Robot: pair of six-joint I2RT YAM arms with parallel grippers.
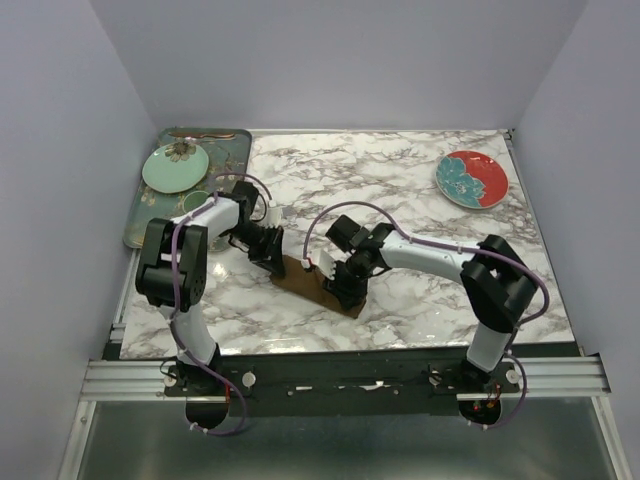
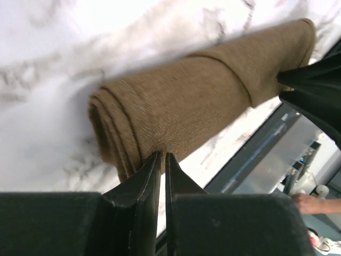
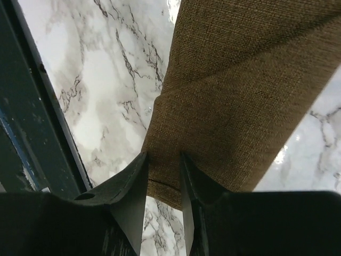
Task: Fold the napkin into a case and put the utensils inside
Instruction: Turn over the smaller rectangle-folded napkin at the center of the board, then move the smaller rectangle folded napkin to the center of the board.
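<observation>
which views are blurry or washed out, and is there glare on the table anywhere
Left wrist: the table is smeared and blown out to white, the napkin only slightly soft. Right wrist: napkin weave crisp, a small glare patch on the marble at right. Top external: evenly lit, mild sheen on the table's near right.
</observation>
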